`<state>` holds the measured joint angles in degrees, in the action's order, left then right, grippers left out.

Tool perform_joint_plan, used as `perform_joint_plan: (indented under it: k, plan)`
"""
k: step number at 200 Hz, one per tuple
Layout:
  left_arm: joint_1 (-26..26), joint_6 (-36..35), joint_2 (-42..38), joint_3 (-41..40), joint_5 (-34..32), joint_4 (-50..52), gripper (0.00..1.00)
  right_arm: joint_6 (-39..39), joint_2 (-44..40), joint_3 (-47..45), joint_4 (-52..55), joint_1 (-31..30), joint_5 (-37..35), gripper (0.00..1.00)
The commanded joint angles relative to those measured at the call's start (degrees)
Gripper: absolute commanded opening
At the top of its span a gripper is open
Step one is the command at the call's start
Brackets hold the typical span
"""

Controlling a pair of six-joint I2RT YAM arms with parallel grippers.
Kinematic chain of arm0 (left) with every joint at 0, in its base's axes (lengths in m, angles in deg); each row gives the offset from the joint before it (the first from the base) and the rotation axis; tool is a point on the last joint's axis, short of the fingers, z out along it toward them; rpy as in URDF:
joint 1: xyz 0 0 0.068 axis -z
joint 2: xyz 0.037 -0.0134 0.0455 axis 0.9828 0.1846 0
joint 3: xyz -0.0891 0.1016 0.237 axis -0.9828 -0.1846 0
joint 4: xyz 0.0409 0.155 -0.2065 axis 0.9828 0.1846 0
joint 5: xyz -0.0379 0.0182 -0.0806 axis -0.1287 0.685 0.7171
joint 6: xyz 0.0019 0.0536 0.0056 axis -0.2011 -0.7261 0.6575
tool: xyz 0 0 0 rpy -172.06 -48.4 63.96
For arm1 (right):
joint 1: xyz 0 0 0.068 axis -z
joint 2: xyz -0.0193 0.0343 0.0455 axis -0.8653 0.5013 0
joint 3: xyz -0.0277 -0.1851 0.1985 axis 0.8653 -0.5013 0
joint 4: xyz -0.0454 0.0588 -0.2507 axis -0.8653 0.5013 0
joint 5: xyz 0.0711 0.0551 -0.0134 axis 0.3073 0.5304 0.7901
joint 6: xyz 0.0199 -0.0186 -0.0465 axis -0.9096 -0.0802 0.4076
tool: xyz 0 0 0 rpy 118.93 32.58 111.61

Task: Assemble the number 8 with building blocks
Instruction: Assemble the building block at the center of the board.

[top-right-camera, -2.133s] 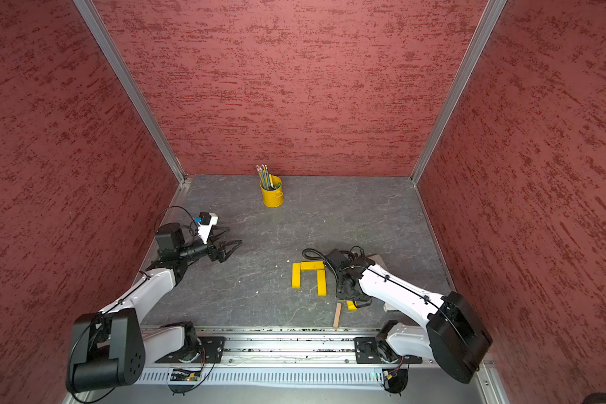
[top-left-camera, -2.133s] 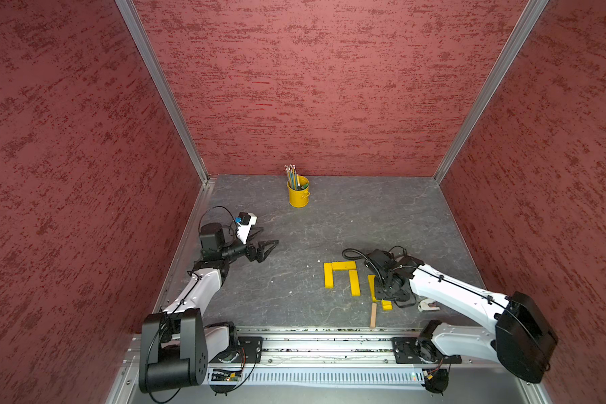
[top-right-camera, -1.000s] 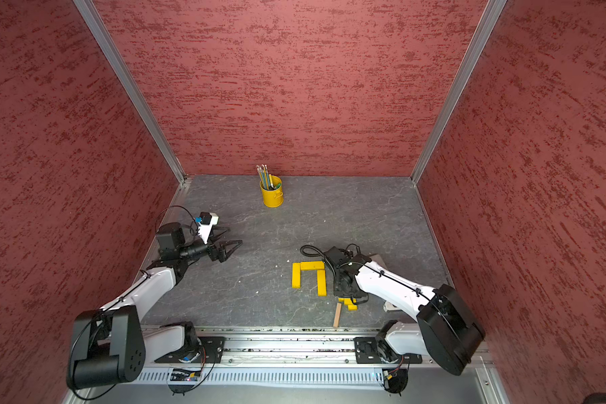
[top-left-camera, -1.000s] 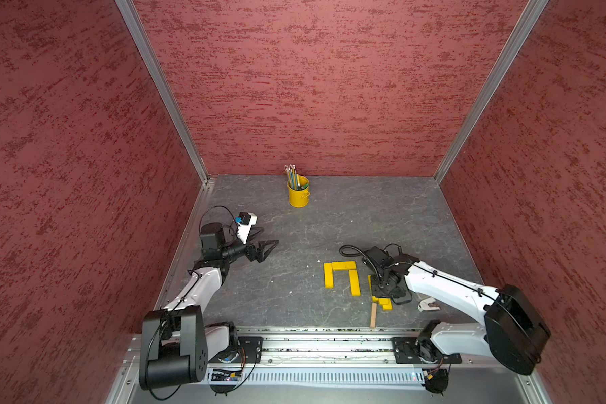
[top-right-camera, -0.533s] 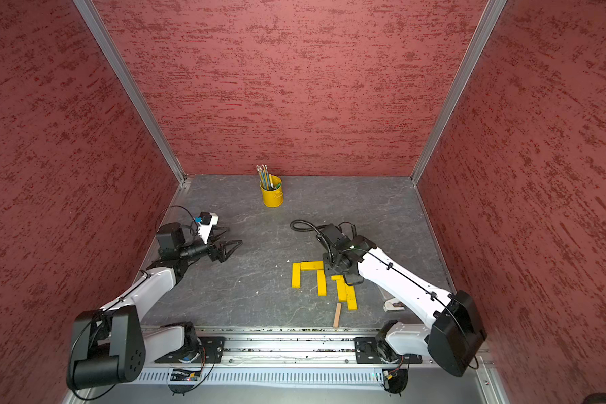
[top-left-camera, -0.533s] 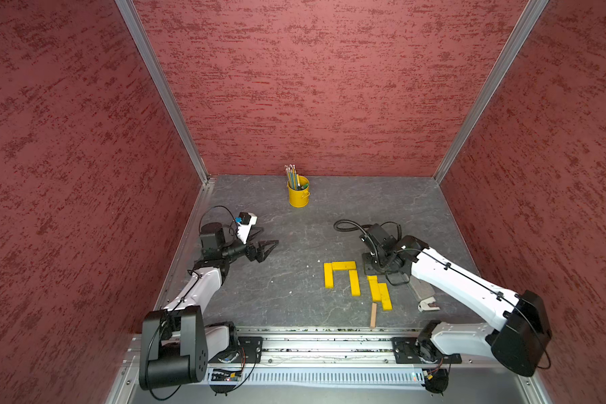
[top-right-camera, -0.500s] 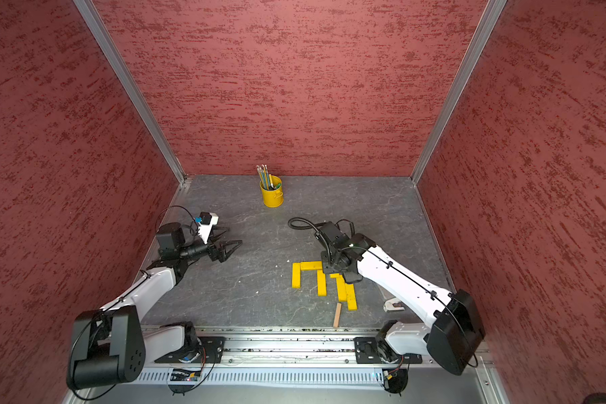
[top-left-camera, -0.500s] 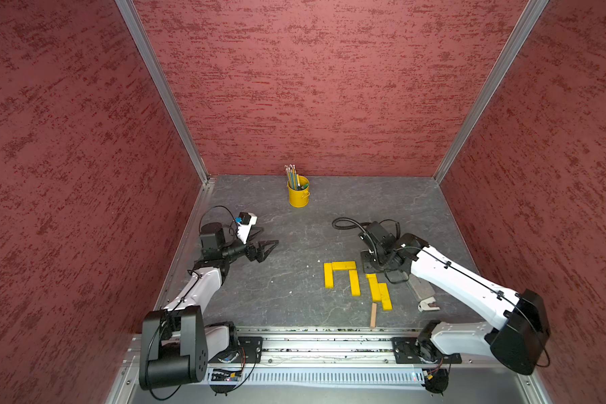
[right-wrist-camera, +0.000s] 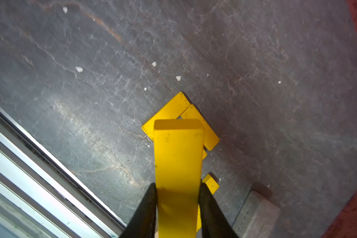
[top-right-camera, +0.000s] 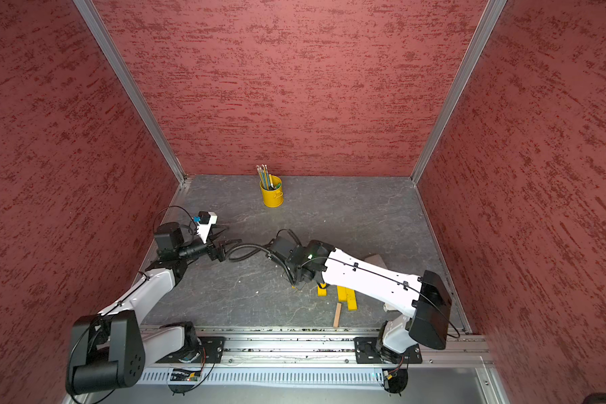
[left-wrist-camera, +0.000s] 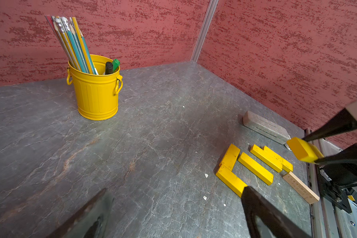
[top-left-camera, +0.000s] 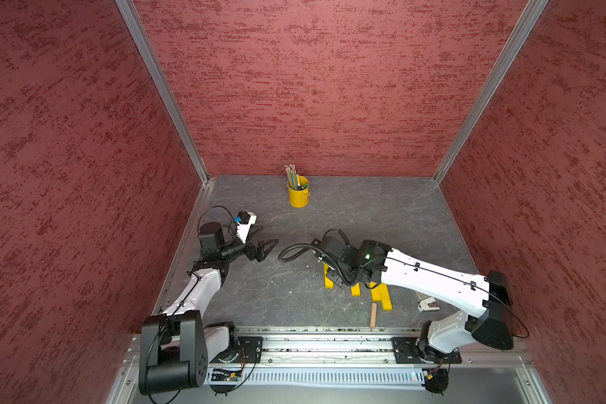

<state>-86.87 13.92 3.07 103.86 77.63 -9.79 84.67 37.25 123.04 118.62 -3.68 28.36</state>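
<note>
My right gripper (right-wrist-camera: 177, 191) is shut on a yellow building block (right-wrist-camera: 178, 162), held in the air above the partly laid number 8. That figure is three yellow planks in a U (left-wrist-camera: 231, 181). Beside it lie two more yellow planks (left-wrist-camera: 270, 158) side by side and a tan plank (left-wrist-camera: 300, 187). From the left wrist view the held block (left-wrist-camera: 304, 152) shows clamped between the right fingertips. In both top views the right arm covers much of the figure (top-left-camera: 355, 289). My left gripper (top-left-camera: 268, 246) hangs open and empty, well left of the blocks.
A yellow pencil bucket (top-left-camera: 298, 196) stands at the back of the grey floor. A grey-brown slab (left-wrist-camera: 266, 129) lies just beyond the blocks near the right wall. A small white object (top-left-camera: 425, 304) sits by the right arm's base. A metal rail (top-left-camera: 312, 335) runs along the front edge.
My right gripper has risen from the loose planks at the front right and swung left over the U-shaped figure, carrying a yellow block. The left arm has stayed still.
</note>
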Motion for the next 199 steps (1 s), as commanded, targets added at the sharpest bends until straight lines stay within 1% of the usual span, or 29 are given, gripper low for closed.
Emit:
perform_joint_plan:
  k: [1,19,45,70,86,92,158,179,199]
  plan:
    - [-0.4,0.26,-0.9,-0.51,0.81,-1.36,1.0,10.82,-2.43,-6.39,-1.88,-0.08,-10.17,0.23]
    - [-0.5,0.45,-0.67,-1.14,0.74,-2.28,1.0,19.12,-8.29,-12.02,-5.31,-0.21,-6.06,0.21]
    - [-0.67,0.48,-0.23,-1.19,0.89,-2.67,1.0,26.66,-14.63,-15.59,-11.95,-0.39,-0.92,0.2]
    - [-0.69,0.44,0.24,-1.19,0.81,-3.04,1.0,31.55,-13.79,-16.53,-14.15,-0.53,0.05,0.22]
    - [-0.74,0.47,0.59,-1.08,0.87,-3.1,1.0,32.95,-11.93,-16.53,-14.24,-0.75,2.39,0.23]
    - [-0.75,0.43,0.66,-1.0,0.89,-3.0,1.0,35.33,-11.45,-16.63,-14.38,-0.97,3.22,0.24]
    - [-0.93,0.03,1.04,-1.15,0.77,-2.89,1.0,42.54,-11.07,-20.33,-16.02,-1.98,7.3,0.24]
    - [-0.93,-0.15,1.52,-0.98,0.75,-2.9,1.0,42.45,-10.37,-21.01,-17.23,-1.97,7.8,0.24]
    - [-1.02,-0.21,1.71,-0.86,0.76,-2.74,1.0,41.2,-10.26,-22.05,-18.6,-2.07,9.87,0.24]
